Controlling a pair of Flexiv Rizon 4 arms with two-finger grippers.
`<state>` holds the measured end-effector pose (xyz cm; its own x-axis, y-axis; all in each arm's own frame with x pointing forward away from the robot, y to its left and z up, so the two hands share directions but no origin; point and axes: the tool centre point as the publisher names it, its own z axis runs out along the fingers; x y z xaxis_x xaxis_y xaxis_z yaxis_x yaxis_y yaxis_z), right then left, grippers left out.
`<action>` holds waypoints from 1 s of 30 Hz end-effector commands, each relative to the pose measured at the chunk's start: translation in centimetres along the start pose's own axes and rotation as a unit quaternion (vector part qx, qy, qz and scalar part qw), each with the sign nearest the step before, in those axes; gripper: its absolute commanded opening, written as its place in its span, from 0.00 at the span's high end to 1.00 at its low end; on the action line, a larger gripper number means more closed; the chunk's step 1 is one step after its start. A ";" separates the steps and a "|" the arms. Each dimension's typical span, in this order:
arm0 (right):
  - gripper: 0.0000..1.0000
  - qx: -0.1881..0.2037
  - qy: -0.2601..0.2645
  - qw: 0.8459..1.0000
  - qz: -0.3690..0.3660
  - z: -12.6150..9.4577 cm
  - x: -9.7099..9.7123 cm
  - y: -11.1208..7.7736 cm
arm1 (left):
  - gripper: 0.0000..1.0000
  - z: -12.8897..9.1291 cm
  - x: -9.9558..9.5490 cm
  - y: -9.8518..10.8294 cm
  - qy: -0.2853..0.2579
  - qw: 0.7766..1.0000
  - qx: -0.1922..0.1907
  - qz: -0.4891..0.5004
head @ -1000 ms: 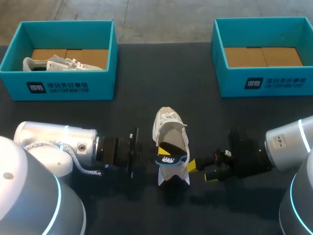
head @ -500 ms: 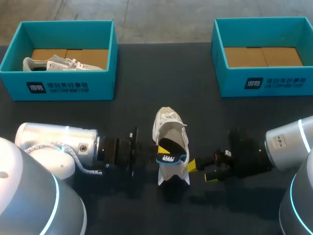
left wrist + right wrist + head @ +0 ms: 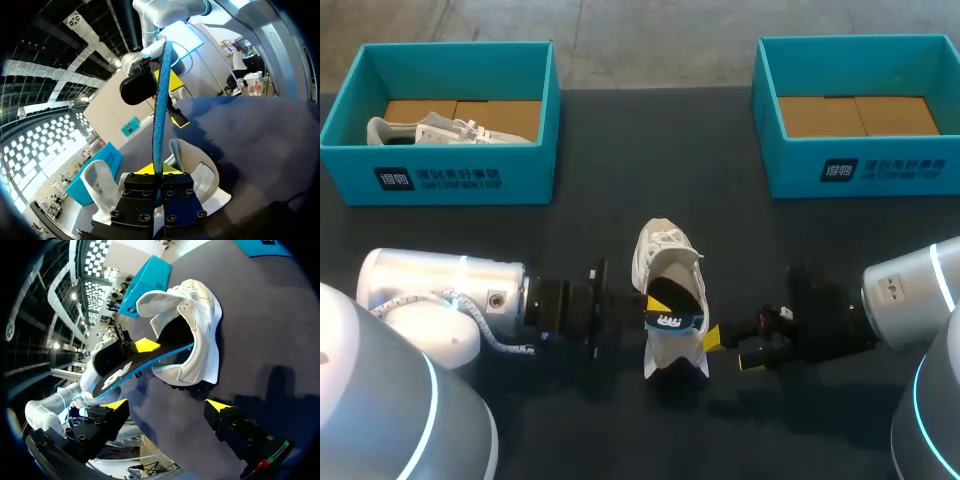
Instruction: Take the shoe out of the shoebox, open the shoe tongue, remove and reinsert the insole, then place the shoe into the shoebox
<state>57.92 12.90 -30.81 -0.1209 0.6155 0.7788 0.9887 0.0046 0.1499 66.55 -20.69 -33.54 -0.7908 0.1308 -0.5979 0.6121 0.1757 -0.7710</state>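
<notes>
The left claw (image 3: 159, 171) pinches the insole (image 3: 161, 100) (blue-edged), whose far end sits inside the white shoe (image 3: 200, 325) on the bench (image 3: 620, 150). The right claw (image 3: 167, 405) gapes wide, with the shoe just ahead of it.

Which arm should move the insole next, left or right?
Left, probably. The left gripper is shut on the insole, whose far end sits in the shoe. The right gripper is open beside the shoe, holding nothing.
</notes>
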 end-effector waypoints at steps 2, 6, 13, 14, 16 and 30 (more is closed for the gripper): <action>0.00 -0.001 -0.002 1.000 0.000 0.2 0.1 0.0 | 1.00 0.5 -0.2 0.3 0.001 1.000 -0.004 0.001; 0.00 -0.001 -0.002 1.000 0.000 0.2 0.1 0.0 | 1.00 0.6 -0.2 0.4 0.002 1.000 -0.008 0.005; 0.00 -0.001 -0.002 1.000 0.000 0.2 0.1 0.0 | 1.00 0.8 -0.2 0.6 0.006 1.000 -0.014 0.016; 0.00 -0.001 -0.002 1.000 0.000 0.2 0.1 0.0 | 1.00 0.8 -0.2 0.6 0.005 1.000 -0.014 0.016; 0.00 -0.001 -0.002 1.000 0.000 0.2 0.1 0.0 | 1.00 0.9 -0.2 0.8 0.006 1.000 -0.017 0.020; 0.00 -0.001 -0.002 1.000 0.000 0.2 0.1 0.0 | 1.00 0.9 -0.4 1.6 0.004 0.999 -0.029 0.028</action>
<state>57.92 12.90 -30.81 -0.1209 0.6155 0.7788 0.9887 0.0046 0.1499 67.71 -20.95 -34.63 -0.7552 0.1482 -0.6385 0.6547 0.2202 -0.7231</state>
